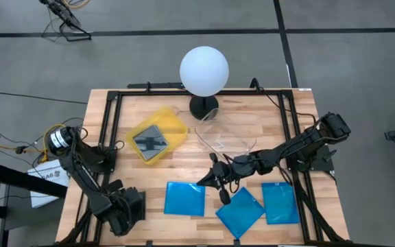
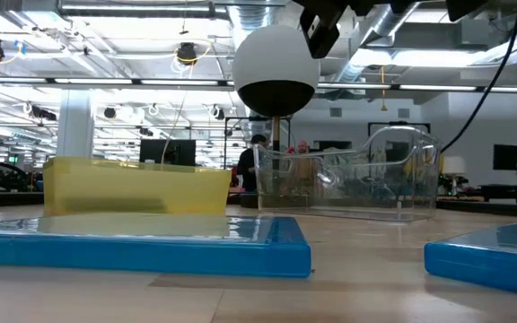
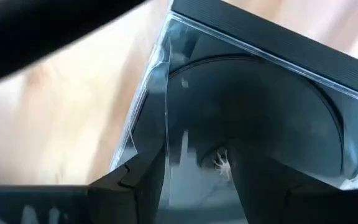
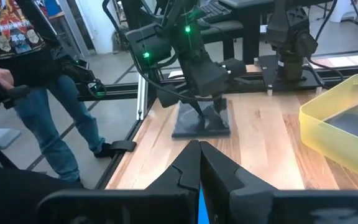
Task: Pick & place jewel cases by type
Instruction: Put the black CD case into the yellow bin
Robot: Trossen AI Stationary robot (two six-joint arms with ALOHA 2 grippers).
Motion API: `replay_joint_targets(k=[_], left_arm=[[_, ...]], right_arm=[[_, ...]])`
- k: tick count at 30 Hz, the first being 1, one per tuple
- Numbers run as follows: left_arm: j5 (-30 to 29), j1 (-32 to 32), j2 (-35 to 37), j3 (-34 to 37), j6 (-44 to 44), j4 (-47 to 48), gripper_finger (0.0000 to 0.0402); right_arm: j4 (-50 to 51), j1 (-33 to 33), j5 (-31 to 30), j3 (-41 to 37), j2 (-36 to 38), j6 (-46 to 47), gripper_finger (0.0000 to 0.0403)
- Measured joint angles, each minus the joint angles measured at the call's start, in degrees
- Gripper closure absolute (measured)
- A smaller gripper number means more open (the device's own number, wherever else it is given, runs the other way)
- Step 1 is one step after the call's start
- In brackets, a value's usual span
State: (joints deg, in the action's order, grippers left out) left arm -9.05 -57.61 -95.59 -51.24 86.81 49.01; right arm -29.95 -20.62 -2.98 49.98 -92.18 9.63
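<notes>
Three blue jewel cases (image 1: pixel 185 199) (image 1: pixel 240 211) (image 1: pixel 280 203) lie flat along the table's near edge. One dark case (image 1: pixel 149 142) lies in the yellow tray (image 1: pixel 173 123). My left gripper (image 1: pixel 125 209) is at the near left corner, down on another dark jewel case with a clear face (image 4: pixel 201 127), which it hides in the high view. My right gripper (image 1: pixel 219 186) hangs shut and holding nothing above the gap between two blue cases. It is well above the table in the low view (image 2: pixel 321 31). My left gripper (image 3: pixel 194 165) comes from above, pointing down, with its fingers (image 4: pixel 196 111) on the dark case. One clear-faced edge (image 3: pixel 166 124) runs in between the two fingers. The case lies flat on the table (image 4: pixel 185 132). The fingers hide how far back it reaches.
A clear plastic tray (image 1: pixel 226 139) sits right of the yellow tray. Behind them a lamp with a white globe (image 1: pixel 204 71) stands at the far edge. A black frame (image 1: pixel 108 130) runs round the table. A person (image 4: pixel 36 93) stands beyond the table's near edge.
</notes>
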Motion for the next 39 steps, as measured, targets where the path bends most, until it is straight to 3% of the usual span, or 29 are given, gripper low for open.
replay_joint_targets(k=[9, 20, 23, 33, 39], left_arm=[[-13.67, 8.08, -0.48, 0.41, -5.92, -1.16, 0.0228], [-21.91, 18.29, -4.38, 2.26, -15.11, -9.7, 0.0228], [-24.89, 19.48, -4.5, 2.31, -15.59, -10.25, 0.0228], [-26.78, 23.87, -4.61, 2.47, -20.31, -17.17, 0.0228], [-27.07, 25.82, -4.61, 2.47, -20.59, -18.02, 0.0228]], right_arm=[[1.35, 0.0, 0.0, 0.0, 0.0, 0.0, 0.0403], [4.66, 0.15, -2.03, 0.0, -0.43, 2.15, 0.0403], [6.31, 0.61, -4.81, -0.13, -2.54, 2.54, 0.0403], [8.66, 5.06, -4.96, 6.55, -18.37, 4.94, 0.0403], [18.2, 8.09, -4.96, 12.34, -23.21, 3.42, 0.0403]])
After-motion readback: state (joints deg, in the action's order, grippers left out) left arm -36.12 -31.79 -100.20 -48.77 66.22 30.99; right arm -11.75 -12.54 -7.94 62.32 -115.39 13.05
